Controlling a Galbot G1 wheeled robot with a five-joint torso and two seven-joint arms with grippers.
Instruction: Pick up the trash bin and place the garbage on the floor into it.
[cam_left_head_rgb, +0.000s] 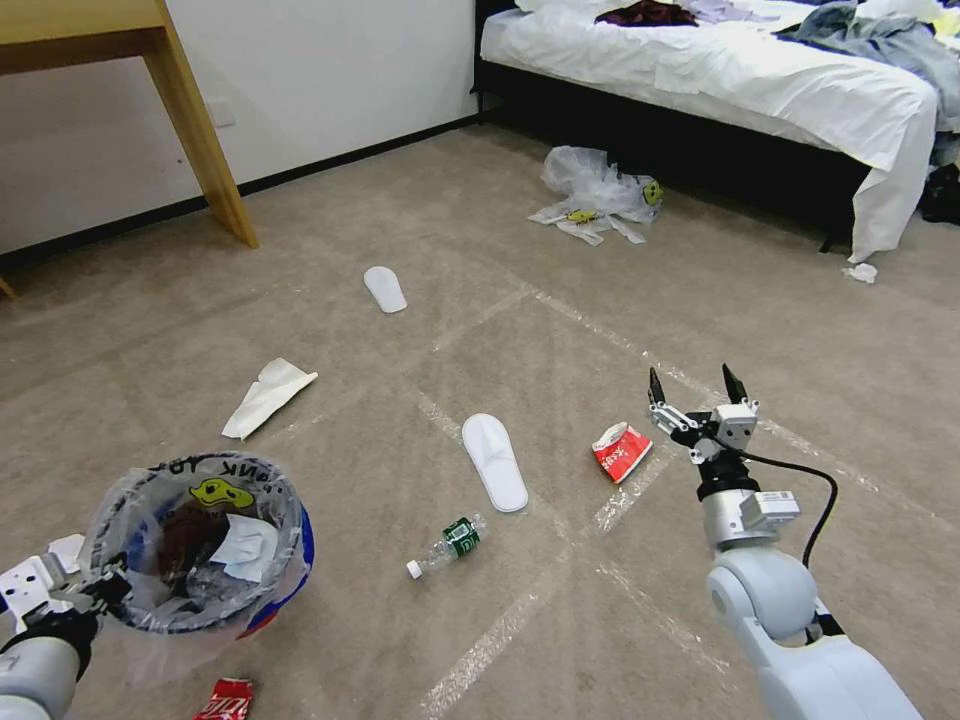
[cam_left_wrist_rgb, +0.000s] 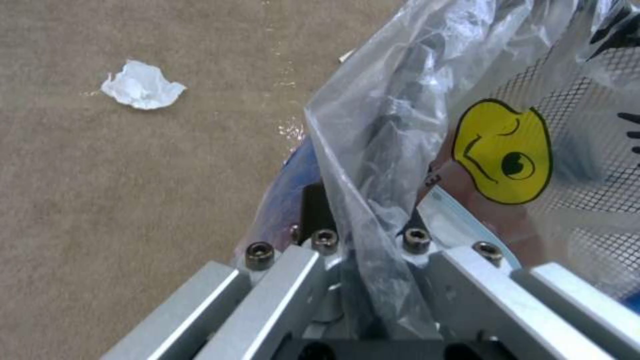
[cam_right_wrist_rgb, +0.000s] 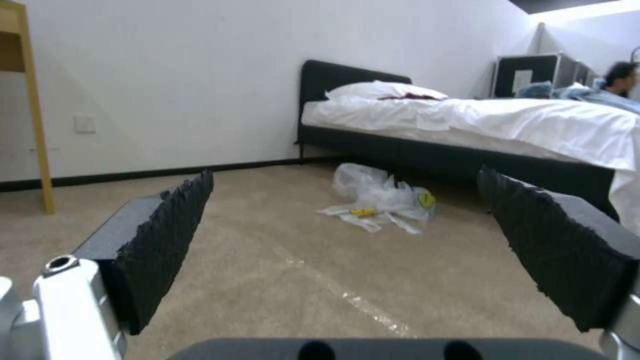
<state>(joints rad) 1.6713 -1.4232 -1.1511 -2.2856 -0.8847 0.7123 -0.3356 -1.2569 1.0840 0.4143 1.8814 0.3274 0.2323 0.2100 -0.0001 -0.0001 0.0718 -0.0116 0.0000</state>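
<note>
1. Head view: the right gripper (cam_left_head_rgb: 697, 385) hovers spread wide and empty, just beside the red wrapper (cam_left_head_rgb: 621, 451) on the floor (cam_left_head_rgb: 560, 330).
2. Left wrist view: the left gripper (cam_left_wrist_rgb: 365, 235) fingers pinch the trash bin (cam_left_wrist_rgb: 293, 190) rim and liner.
3. Right wrist view: the fingers (cam_right_wrist_rgb: 167, 230) point toward the clear plastic bags (cam_right_wrist_rgb: 383, 197) by the bed (cam_right_wrist_rgb: 467, 125).

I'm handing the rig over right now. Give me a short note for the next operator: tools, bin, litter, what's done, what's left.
Left tool: shut on the trash bin rim, bin held at the robot's left.
Right tool: open, empty, low over the floor near the red wrapper.
Done: bin picked up, some paper and litter already inside.
Left on the floor: two slippers, bottle, white paper, red can, plastic bags by the bed.
</note>
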